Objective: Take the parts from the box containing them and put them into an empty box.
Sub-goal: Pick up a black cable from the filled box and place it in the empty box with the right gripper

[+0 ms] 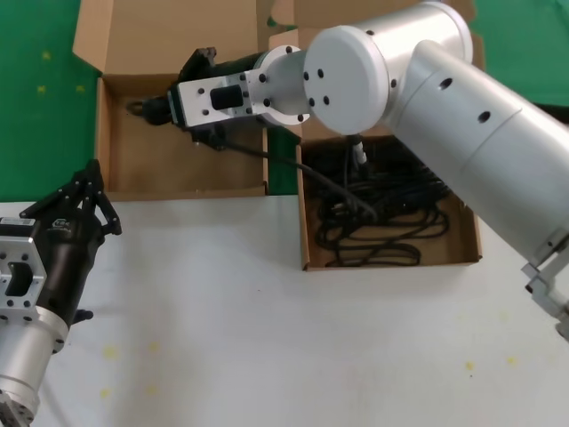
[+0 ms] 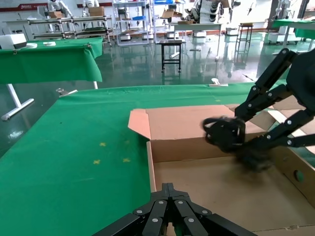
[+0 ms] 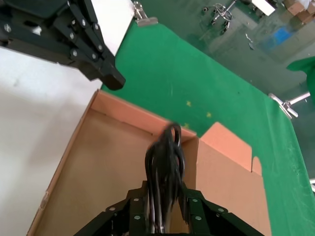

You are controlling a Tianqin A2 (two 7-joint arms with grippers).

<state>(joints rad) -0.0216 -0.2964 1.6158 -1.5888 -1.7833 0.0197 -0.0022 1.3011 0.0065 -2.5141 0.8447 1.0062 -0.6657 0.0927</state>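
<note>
From the head view, you see the right arm reaching across to the left, its right claw (image 1: 151,108) hanging over the empty box (image 1: 124,173) near that box's back wall. A black trailing length of cord runs from under the wrist back towards the box containing them (image 1: 307,231), which sits to the right, just beside the empty one. The remaining parts (image 1: 382,213) lie there in a loose black tangle. Both boxes rest where the white tabletop (image 1: 267,338) meets a green cloth (image 1: 36,107). Your left claw (image 1: 76,200) waits low at the left, over the white tabletop in front of the empty box's near corner, its fingers closed together.

In the left wrist view, the left claw (image 2: 170,216) points at the empty box (image 2: 206,196), and beyond it the right claw (image 2: 246,142) holds a blurred black cord bundle (image 2: 224,132) just above the bare cardboard floor.

In the right wrist view, the right claw (image 3: 160,216) is clamped on the cord bundle (image 3: 165,167), whose loop sticks out past the fingertips above the empty box (image 3: 98,167). The left claw (image 3: 74,34) shows farther off, beyond the box's corner.
</note>
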